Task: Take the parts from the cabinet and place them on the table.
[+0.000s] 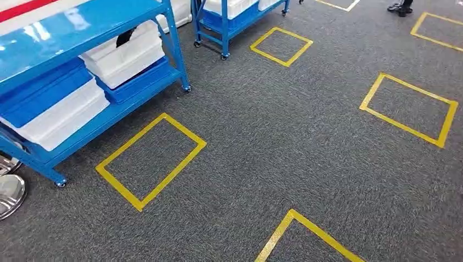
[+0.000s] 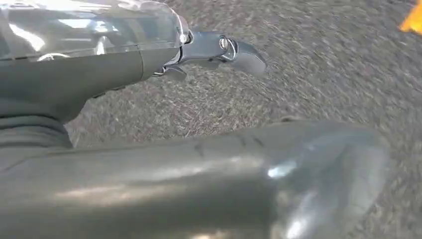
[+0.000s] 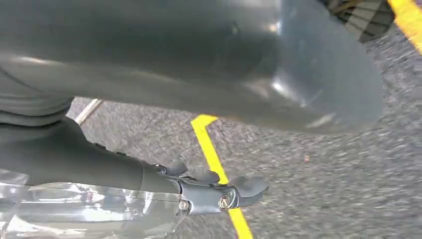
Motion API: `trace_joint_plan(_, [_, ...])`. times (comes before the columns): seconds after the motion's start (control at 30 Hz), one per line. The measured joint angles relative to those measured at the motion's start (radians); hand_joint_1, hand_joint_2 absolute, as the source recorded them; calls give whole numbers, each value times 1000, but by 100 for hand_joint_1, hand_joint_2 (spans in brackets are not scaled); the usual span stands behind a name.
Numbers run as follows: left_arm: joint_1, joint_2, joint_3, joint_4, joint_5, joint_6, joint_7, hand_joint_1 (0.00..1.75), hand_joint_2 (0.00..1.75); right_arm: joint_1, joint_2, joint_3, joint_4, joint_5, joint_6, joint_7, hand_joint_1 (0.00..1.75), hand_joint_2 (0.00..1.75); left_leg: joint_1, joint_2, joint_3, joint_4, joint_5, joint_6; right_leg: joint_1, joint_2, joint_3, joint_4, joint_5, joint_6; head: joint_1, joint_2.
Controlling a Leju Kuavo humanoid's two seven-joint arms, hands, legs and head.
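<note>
A blue metal shelf cabinet (image 1: 82,71) with white plastic bins (image 1: 123,57) is seen at the left of the head view, on grey carpet (image 1: 284,142) marked with yellow tape squares (image 1: 150,161). The left hand (image 2: 209,52) and right hand (image 3: 214,191) are shown by the wrist views above carpet, fingers apart and nothing held.

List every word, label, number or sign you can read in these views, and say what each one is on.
None can be read.
The blue shelf cart and the white bins on it show no legible label.
The yellow tape squares on the carpet are plain outlines with no text.
The red stripe on the cart's top carries no lettering.
The left hand and right hand show no markings over blurred carpet.
</note>
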Motion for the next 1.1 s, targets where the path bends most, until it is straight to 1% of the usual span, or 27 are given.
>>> trace_joint_plan(0.03, [1,0,7,0,7,1,7,0,0,-3,2,0,0,6,-2,-1,0,0,0,-13,-1,-3,3,6,0,-10,3,-1,-1,6,0,0])
trace_joint_plan(0.07, [2,0,13,0,10,3,13,0,0,-4,2,0,0,10,-3,-3,0,0,10,-25,10,-15,12,15,-4,0,3,6,-10,14,0,0])
trace_joint_plan(0.1, [0,0,19,2,16,5,17,0,0,-2,3,0,0,13,-4,-5,0,0,10,-34,11,-18,14,20,-7,59,-7,35,-34,18,0,0])
trace_joint_plan(0.13, [-3,0,24,2,19,6,20,0,0,-1,4,0,0,17,-5,-7,0,0,10,-44,8,-17,16,25,-9,91,-36,95,-73,18,0,0])
trace_joint_plan(0.17, [-7,0,28,3,24,7,23,0,0,0,4,0,0,19,-5,-8,0,0,10,-54,7,-17,17,26,-10,105,-69,164,-108,19,0,0])
trace_joint_plan(0.2, [-10,0,32,4,27,10,25,0,0,2,4,0,0,22,-4,-9,0,0,9,-70,6,-16,17,26,-10,113,-118,262,-146,20,0,0])
trace_joint_plan(0.23, [-10,0,36,5,29,12,26,0,0,2,4,0,1,26,-2,-10,0,0,9,-83,6,-15,17,26,-10,115,-147,313,-153,21,0,0])
trace_joint_plan(0.3, [-10,0,47,7,39,8,24,0,0,2,5,0,1,29,-2,-13,0,0,10,-110,8,-12,15,24,-11,116,-144,280,-100,21,0,0])
trace_joint_plan(0.33, [-10,0,50,8,42,6,23,0,0,2,5,0,1,29,-3,-13,0,0,11,-122,10,-11,13,22,-13,119,-122,224,-59,20,0,0])
trace_joint_plan(0.37, [-11,0,52,9,46,6,23,0,0,3,5,0,1,18,-6,-19,0,0,12,-133,14,-8,6,19,-15,130,-71,99,13,18,0,0])
trace_joint_plan(0.4, [-10,0,54,10,48,9,23,0,0,5,5,-2,2,9,-7,-23,0,0,11,-142,10,-6,-2,14,-18,152,-49,36,28,18,0,0])
trace_joint_plan(0.43, [-10,0,57,11,48,12,24,0,0,2,7,-8,3,1,-5,-26,0,0,5,-149,8,6,-9,6,-14,158,-45,16,15,16,0,0])
trace_joint_plan(0.53, [-6,1,66,13,50,26,38,0,0,-4,10,-15,3,-2,6,-40,0,0,11,-158,7,-4,-17,-11,-8,153,-41,21,6,-2,0,0])
trace_joint_plan(0.57, [-7,3,69,14,53,32,43,0,0,-6,14,-15,3,-2,11,-44,0,0,12,-160,14,-3,-22,-19,-15,148,-29,11,7,-12,0,0])
trace_joint_plan(0.6, [-7,2,71,15,56,34,46,0,0,-1,16,-16,3,-4,14,-47,0,0,12,-121,13,25,-31,-22,-12,143,-15,3,4,-18,0,0])
trace_joint_plan(0.63, [-11,3,73,16,57,37,47,0,0,6,16,-18,3,-5,16,-49,0,0,11,-90,-21,87,-56,-25,-10,135,-4,1,-2,-26,0,0])
trace_joint_plan(0.7, [-14,5,75,17,59,41,55,0,0,14,19,-24,6,-10,25,-55,0,0,13,-69,-117,246,-108,-30,-6,126,11,1,-18,-29,0,0])
trace_joint_plan(0.73, [-11,5,77,18,60,42,58,0,0,17,19,-27,7,-13,29,-56,0,0,13,-65,-166,314,-117,-31,-4,123,22,1,-29,-29,0,0])
trace_joint_plan(0.77, [-8,5,78,19,61,42,62,0,0,19,20,-31,7,-15,32,-57,0,0,13,-64,-192,329,-96,-31,-2,121,35,1,-40,-30,0,0])
trace_joint_plan(0.8, [-7,5,79,20,61,43,66,0,0,20,21,-33,8,-16,36,-57,0,0,13,-64,-192,296,-53,-27,0,119,51,0,-52,-29,0,0])
trace_joint_plan(0.87, [-7,5,81,23,65,48,71,0,0,19,22,-38,9,-19,46,-57,0,0,10,-63,-144,136,71,-12,5,115,90,-1,-81,-28,0,0])
trace_joint_plan(0.9, [-6,7,82,23,65,50,75,0,0,22,24,-40,10,-19,50,-57,0,0,5,-59,-123,82,96,0,4,112,105,-6,-95,-27,0,0])
trace_joint_plan(0.93, [-6,10,83,24,65,51,77,0,0,22,32,-42,15,-21,53,-58,0,0,-7,-54,-115,92,78,7,8,109,111,-9,-103,-19,0,0])
trace_joint_plan(0.97, [-10,11,84,24,65,52,80,0,0,19,32,-44,15,-21,54,-58,0,0,-12,-54,-95,62,57,17,-1,112,116,-17,-107,-9,0,0])
trace_joint_plan(1.0, [-12,16,84,24,66,55,84,0,0,15,36,-46,15,-22,58,-58,0,0,-17,-54,-82,39,37,18,-4,109,125,-27,-110,-4,0,0])
trace_joint_plan(1.07, [-14,25,86,24,66,58,93,0,0,7,40,-48,15,-22,60,-58,0,0,-12,-64,-45,12,25,31,-4,104,125,17,-76,12,0,0])
trace_joint_plan(1.1, [-11,25,87,24,66,60,100,0,0,10,41,-48,16,-22,61,-58,0,0,-8,-63,-16,-8,20,33,-10,109,102,78,-61,13,0,0])
